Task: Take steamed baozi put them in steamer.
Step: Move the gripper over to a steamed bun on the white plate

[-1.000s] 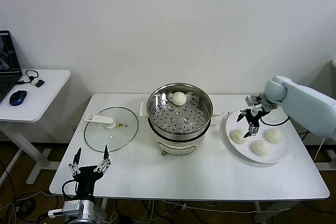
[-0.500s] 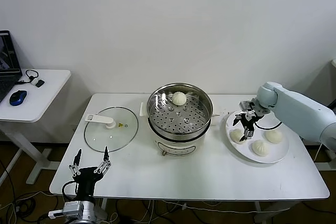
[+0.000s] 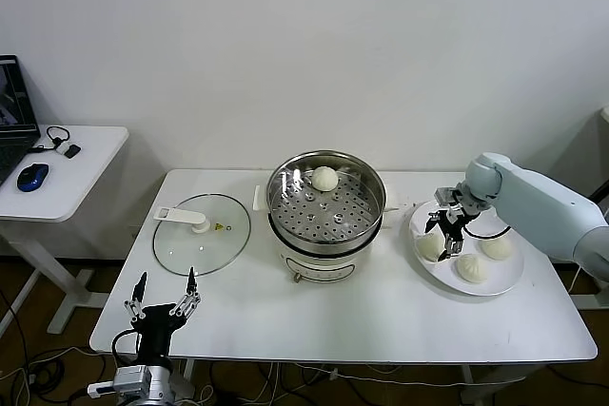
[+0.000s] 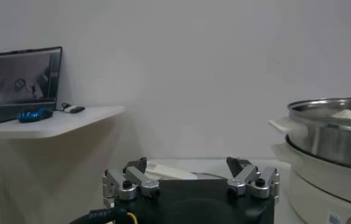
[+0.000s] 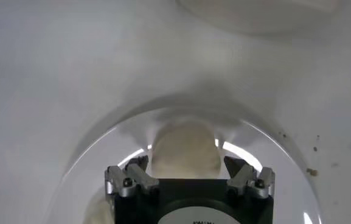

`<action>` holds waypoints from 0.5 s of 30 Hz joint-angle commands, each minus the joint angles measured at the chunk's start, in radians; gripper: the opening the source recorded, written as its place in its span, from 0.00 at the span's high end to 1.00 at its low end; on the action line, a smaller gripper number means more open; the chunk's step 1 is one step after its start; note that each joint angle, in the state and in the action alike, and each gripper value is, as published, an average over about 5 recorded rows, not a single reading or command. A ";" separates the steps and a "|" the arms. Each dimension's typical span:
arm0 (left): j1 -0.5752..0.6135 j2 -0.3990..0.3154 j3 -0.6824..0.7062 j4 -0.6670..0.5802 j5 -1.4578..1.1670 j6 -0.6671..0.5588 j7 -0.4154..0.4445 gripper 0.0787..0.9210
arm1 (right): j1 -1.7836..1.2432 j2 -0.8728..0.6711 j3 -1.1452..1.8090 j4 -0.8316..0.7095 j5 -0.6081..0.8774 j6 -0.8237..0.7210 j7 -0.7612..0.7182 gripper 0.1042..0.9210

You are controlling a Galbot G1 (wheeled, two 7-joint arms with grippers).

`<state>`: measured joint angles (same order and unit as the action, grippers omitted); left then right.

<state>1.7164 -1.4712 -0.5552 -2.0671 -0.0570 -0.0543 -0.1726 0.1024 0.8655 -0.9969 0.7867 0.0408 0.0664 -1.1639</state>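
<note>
Right pincer [image 3: 444, 234] down over a baozi on the plate

The steamer [image 3: 325, 203] holds one steamed baozi [image 3: 325, 178] on its perforated tray; three more sit on the white plate [image 3: 495, 285] at the counter's [image 3: 381, 316] right. The right pincer's fingers flank the plate's nearest bun [image 5: 184, 152], partly open, grip uncertain. The left pincer [image 3: 164, 300] hangs spread open, empty, below the glass lid [image 3: 202, 232].

Baozi count: four total, one [image 3: 325, 178] in the single steamer [image 3: 326, 212], three on the one white plate [image 3: 508, 282] at [image 3: 431, 245], [image 3: 471, 268], [image 3: 496, 246]. One glass lid [image 3: 201, 233]. Two tables: main [image 3: 381, 316] and side [image 3: 57, 187], the latter carrying one blue mouse [image 3: 32, 176].
</note>
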 commanded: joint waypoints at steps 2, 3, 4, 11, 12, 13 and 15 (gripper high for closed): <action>0.001 0.000 0.000 0.001 0.000 0.000 0.000 0.12 | -0.008 0.005 0.015 -0.014 -0.018 0.004 -0.007 0.29; 0.001 0.000 -0.001 0.001 0.000 0.000 0.000 0.12 | -0.008 0.006 0.016 -0.015 -0.019 0.005 -0.008 0.31; 0.001 0.000 -0.001 0.001 0.000 0.000 0.000 0.12 | -0.007 0.006 0.016 -0.015 -0.019 0.005 -0.009 0.32; 0.000 0.000 -0.002 0.001 0.000 0.000 -0.001 0.12 | 0.001 0.002 0.016 -0.001 -0.015 0.003 -0.018 0.33; 0.000 0.000 -0.003 0.001 0.000 0.000 -0.001 0.12 | 0.007 0.000 0.014 0.004 -0.013 0.003 -0.020 0.33; 0.000 0.000 -0.003 0.001 0.000 0.000 -0.001 0.12 | 0.015 -0.003 0.010 0.010 -0.010 0.002 -0.022 0.33; 0.000 0.000 -0.004 0.000 0.000 0.000 -0.001 0.12 | 0.039 -0.009 -0.004 0.023 0.005 0.000 -0.027 0.33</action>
<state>1.7164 -1.4711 -0.5594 -2.0664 -0.0571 -0.0542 -0.1737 0.1236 0.8563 -0.9966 0.8015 0.0428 0.0673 -1.1905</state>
